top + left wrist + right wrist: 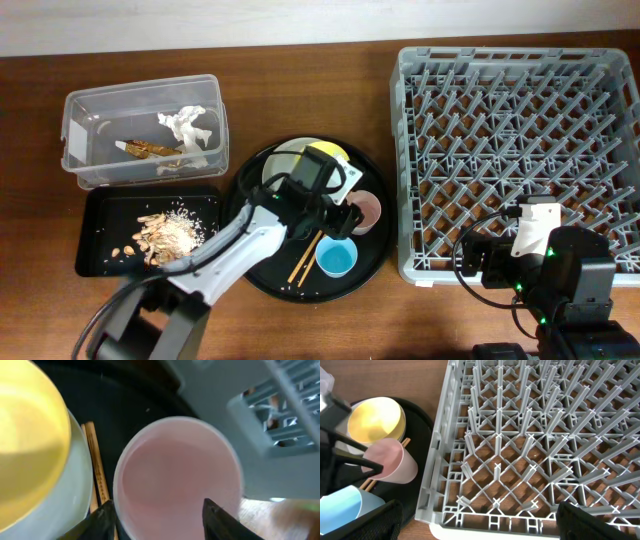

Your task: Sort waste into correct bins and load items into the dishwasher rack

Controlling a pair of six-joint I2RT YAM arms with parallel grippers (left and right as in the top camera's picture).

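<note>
The left arm is reaching across the round black tray (pixel 372 252), and the left gripper (pixel 157 505) is hanging right over the pink cup (pixel 177 475). Its fingers (pixel 106 519) are standing apart, one at the cup's left edge and one over its right half. Whether they are touching the rim cannot be told. The cup is sitting upright on the round tray, mouth toward the wrist camera, just beside the near wall of the dishwasher rack (pixel 405 170).

To the cup's left the yellow bowl (pixel 25 440) is resting on the pale grey-green plate (pixel 75 495). The wooden chopsticks (pixel 96 470) are lying against the plate's edge, between it and the cup. The light blue cup (pixel 336 258) is standing on the same tray, near the pink one and closer to the robot.

The right gripper (pixel 477 507) is hovering above the rack's near left corner with its fingers spread wide and nothing between them. No item is showing among the pegs of the rack.

At the far left, crumpled white tissue (pixel 185 122) and the gold-brown foil wrapper (pixel 150 150) are lying inside the clear plastic tub (pixel 75 150). The black rectangular tray (pixel 95 215) — just in front of the tub — is holding the beige food scraps (pixel 170 235), heaped toward its right side.
</note>
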